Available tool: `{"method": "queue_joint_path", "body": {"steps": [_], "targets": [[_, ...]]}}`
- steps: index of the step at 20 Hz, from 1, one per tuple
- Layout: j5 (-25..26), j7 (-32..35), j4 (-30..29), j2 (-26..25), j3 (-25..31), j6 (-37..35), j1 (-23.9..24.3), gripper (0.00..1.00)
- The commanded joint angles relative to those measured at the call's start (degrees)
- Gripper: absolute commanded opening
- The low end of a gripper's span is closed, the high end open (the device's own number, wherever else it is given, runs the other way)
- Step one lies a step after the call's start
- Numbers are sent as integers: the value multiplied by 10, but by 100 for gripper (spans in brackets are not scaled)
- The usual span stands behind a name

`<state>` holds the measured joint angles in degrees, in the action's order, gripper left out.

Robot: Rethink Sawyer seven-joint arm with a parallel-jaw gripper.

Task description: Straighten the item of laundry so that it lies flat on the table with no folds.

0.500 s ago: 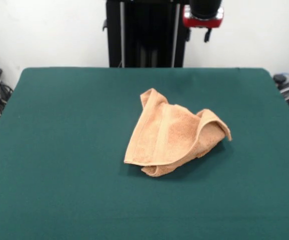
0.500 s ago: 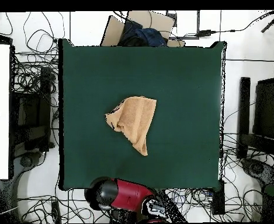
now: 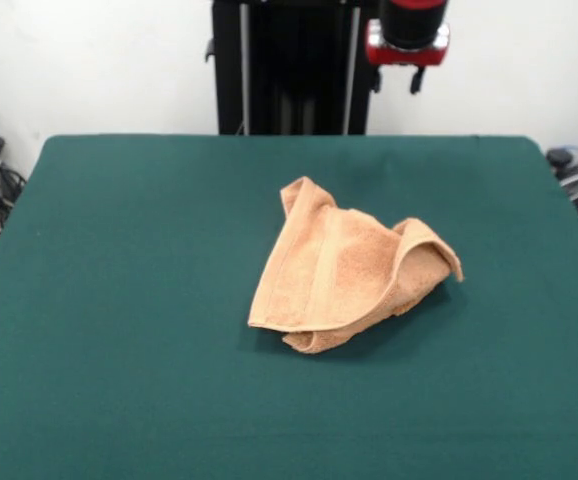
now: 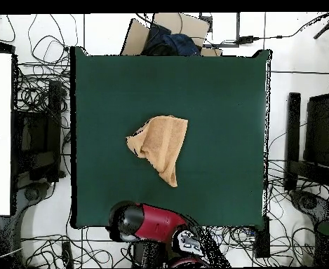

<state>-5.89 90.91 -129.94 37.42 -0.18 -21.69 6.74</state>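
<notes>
The item of laundry point(image 3: 344, 270) is a peach-orange towel lying crumpled near the middle of the green table point(image 3: 119, 300). One corner stands up at the back and a fold curls over on the right. It also shows in the overhead view point(image 4: 160, 146) as a bunched shape tapering to a point toward the robot. The gripper point(image 3: 410, 60) hangs at the table's far edge, well back from the towel and touching nothing. In the overhead view the red arm's end point(image 4: 127, 223) sits at the table's bottom edge.
The black pedestal point(image 3: 289, 65) stands behind the table. Cables and boxes point(image 4: 34, 140) lie on the floor around the table. Dark equipment point(image 4: 311, 140) stands at the right side.
The arm's end has shifted slightly at the table's far edge. The towel has not moved.
</notes>
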Motion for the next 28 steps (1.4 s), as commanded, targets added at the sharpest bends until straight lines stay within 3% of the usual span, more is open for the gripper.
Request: {"method": "queue_joint_path", "body": {"steps": [1, 13, 28], "targets": [[-18, 62, 96, -24, 66, -43, 12, 100], [-27, 78, 135, -42, 68, -56, 1, 100], [-36, 98, 140, -37, 63, -65, -11, 100]]}}
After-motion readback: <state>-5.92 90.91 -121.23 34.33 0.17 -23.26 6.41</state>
